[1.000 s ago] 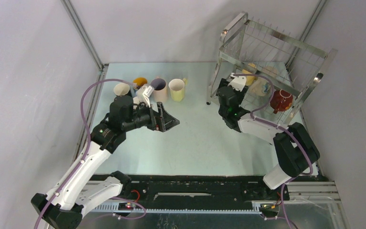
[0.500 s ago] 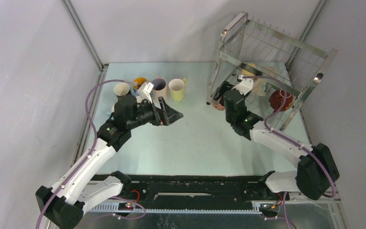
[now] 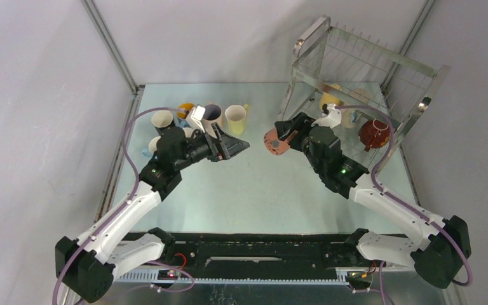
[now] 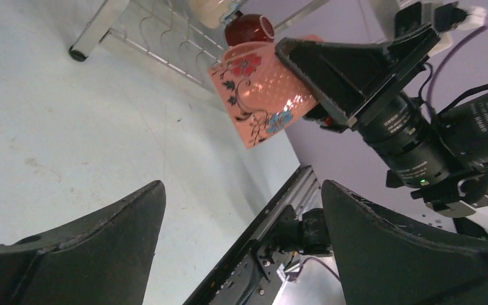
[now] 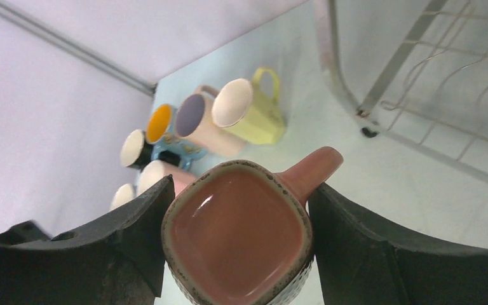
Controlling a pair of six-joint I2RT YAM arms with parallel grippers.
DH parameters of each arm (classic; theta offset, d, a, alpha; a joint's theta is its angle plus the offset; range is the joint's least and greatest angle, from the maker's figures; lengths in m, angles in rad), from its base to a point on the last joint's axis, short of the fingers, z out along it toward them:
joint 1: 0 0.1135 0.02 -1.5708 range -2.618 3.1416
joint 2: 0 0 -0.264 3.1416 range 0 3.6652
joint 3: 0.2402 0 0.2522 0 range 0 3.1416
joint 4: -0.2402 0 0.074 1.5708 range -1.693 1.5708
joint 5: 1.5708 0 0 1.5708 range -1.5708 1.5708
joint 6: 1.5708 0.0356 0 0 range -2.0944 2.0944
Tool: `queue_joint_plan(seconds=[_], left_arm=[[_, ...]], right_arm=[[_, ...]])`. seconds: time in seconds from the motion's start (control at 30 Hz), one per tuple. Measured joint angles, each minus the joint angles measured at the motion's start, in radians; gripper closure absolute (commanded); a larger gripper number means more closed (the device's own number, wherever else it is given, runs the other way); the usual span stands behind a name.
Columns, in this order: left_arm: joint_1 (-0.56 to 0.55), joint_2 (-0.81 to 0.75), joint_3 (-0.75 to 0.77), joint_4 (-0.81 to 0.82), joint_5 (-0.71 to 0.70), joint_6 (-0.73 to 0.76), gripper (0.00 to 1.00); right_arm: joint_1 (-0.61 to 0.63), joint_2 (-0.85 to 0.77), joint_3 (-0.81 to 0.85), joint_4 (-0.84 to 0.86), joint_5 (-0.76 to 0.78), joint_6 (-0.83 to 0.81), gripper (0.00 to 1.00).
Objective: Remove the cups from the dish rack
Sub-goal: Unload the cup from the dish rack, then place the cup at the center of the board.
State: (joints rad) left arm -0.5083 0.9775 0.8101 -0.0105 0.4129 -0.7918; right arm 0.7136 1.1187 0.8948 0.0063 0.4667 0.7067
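My right gripper (image 3: 284, 136) is shut on a salmon-pink flowered cup (image 3: 275, 142), held in the air left of the dish rack (image 3: 362, 70). In the right wrist view the cup (image 5: 238, 235) fills the gap between both fingers, its handle pointing up and right. My left gripper (image 3: 238, 146) is open and empty, a short way left of that cup, which also shows in the left wrist view (image 4: 260, 95) above the open gripper (image 4: 243, 190). A yellow cup (image 3: 329, 98), a pale cup (image 3: 349, 117) and a dark red cup (image 3: 375, 133) sit in the rack's lower tier.
Several cups stand at the table's back left: cream (image 3: 163, 119), light blue with an orange inside (image 3: 186, 109), pink with a purple inside (image 3: 211, 114), yellow (image 3: 236, 119). A black rail (image 3: 260, 251) runs along the near edge. Walls close in on both sides.
The right arm has drawn the pink cup out of the rack and leftward toward the table's middle. The left gripper has moved right and back toward it, still open.
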Motion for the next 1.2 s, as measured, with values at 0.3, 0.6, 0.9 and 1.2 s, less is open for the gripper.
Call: queue_joint_plan(seconds=[0.3, 0.6, 0.9, 1.2], left_arm=[[0.001, 0.042, -0.013, 0.148, 0.062, -0.115, 0.11], [0.022, 0.066, -0.058, 0.284, 0.137, -0.309, 0.14], [0.031, 0.094, -0.117, 0.497, 0.183, -0.541, 0.23], [0.035, 0.153, -0.154, 0.794, 0.194, -0.783, 0.39]], right_arm=[[0.005, -0.011, 0.0, 0.012, -0.154, 0.139, 1.0], [0.007, -0.01, 0.0, 0.105, -0.262, 0.22, 1.0], [0.011, 0.018, 0.0, 0.203, -0.324, 0.247, 1.0], [0.014, 0.051, 0.0, 0.28, -0.385, 0.296, 1.0]])
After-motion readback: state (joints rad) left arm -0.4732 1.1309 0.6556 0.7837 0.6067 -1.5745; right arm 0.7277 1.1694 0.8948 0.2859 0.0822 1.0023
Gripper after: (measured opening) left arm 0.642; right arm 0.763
